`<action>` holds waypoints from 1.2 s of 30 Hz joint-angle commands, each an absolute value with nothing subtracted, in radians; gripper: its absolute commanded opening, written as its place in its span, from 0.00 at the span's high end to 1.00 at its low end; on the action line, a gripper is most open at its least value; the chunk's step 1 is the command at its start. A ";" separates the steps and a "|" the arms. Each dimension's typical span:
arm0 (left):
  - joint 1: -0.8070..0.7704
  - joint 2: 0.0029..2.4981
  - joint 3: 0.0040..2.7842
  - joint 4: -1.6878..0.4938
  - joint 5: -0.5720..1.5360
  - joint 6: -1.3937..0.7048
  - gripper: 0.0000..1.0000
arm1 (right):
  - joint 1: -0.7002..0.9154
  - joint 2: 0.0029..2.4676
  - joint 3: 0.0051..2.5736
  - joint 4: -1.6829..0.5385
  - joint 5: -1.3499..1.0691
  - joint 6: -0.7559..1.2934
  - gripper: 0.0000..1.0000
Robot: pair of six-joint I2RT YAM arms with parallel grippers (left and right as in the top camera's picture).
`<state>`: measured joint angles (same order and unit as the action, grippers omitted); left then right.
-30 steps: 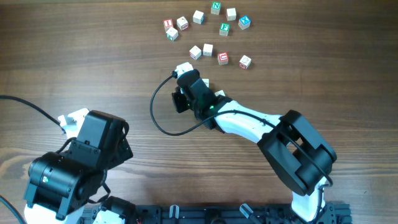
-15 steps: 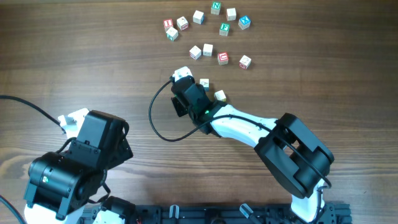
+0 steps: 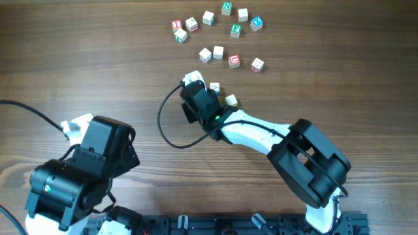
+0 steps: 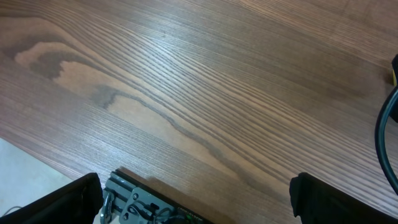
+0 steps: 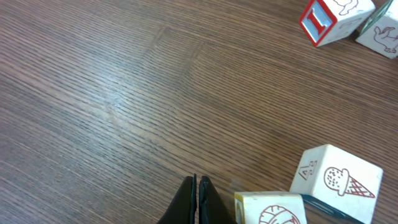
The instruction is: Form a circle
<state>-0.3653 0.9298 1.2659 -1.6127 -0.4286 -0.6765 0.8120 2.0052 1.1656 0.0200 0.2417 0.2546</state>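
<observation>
Right gripper (image 5: 197, 198) has its fingers pressed together on nothing, tips on the table (image 4: 199, 93) just beside two cubes (image 3: 222, 93); the rest of the cubes (image 3: 217, 32) lie scattered beyond, no ring yet. Left gripper (image 4: 193, 193) stands wide, idle. Cubes look light, rigid (probably easy to nudge by a flat face). Only the wrist view shows the ice-cream picture (image 5: 339, 179)

A brown wooden table (image 3: 78, 59) with long, dark grain lines fills the overhead view, its surface streaked from left to right. A black cable (image 3: 164, 124) loops across the wood near the centre, and a second black cable (image 3: 29, 111) runs in from the left edge. Along the table's near edge sits a black mounting rail (image 3: 222, 225). Beyond one corner, a pale floor (image 4: 25, 171) shows
</observation>
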 commanded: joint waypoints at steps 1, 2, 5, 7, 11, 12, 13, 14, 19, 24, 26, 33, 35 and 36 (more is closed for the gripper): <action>-0.360 0.928 1.262 -1.613 -0.429 -0.693 0.00 | 0.807 2.024 1.174 0.010 0.289 0.235 0.95; -0.360 0.928 1.262 -1.613 -0.429 -0.693 0.00 | 0.807 2.024 1.174 0.010 0.289 0.235 0.95; -0.360 0.928 1.262 -1.613 -0.429 -0.693 0.00 | 0.807 2.024 1.174 0.006 0.293 0.236 0.95; -0.360 0.928 1.262 -1.613 -0.429 -0.693 0.00 | 0.807 2.024 1.174 0.005 0.293 0.236 0.95; -0.360 0.928 1.262 -1.613 -0.429 -0.693 0.00 | 0.807 2.024 1.174 -0.005 0.293 0.236 0.95; -0.360 0.928 1.262 -1.613 -0.429 -0.693 0.00 | 0.805 2.024 1.174 -0.008 0.294 0.236 0.95; -0.360 0.928 1.262 -1.613 -0.429 -0.693 0.00 | 0.804 2.024 1.174 -0.012 0.293 0.237 0.96; -0.360 0.928 1.262 -1.613 -0.429 -0.693 0.00 | 0.804 2.024 1.174 -0.016 0.294 0.237 0.95; -0.360 0.928 1.262 -1.613 -0.429 -0.693 0.00 | 0.804 2.024 1.174 -0.022 0.316 0.240 0.95; -0.360 0.928 1.262 -1.613 -0.429 -0.693 0.00 | 0.804 2.024 1.174 -0.021 0.323 0.239 0.95; -0.360 0.928 1.262 -1.613 -0.429 -0.693 0.00 | 0.804 2.024 1.174 -0.021 0.323 0.239 0.95; -0.360 0.928 1.262 -1.613 -0.429 -0.693 0.00 | 0.804 2.024 1.174 -0.022 0.348 0.251 0.95; -0.360 0.928 1.262 -1.613 -0.429 -0.693 0.00 | 0.804 2.024 1.174 -0.022 0.349 0.251 0.95; -0.360 0.928 1.262 -1.613 -0.429 -0.693 0.00 | 0.804 2.024 1.174 -0.022 0.354 0.254 0.95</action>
<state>-0.3653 0.9298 1.2659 -1.6131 -0.4286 -0.6765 0.8082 2.0052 1.1656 -0.0223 0.3195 0.2554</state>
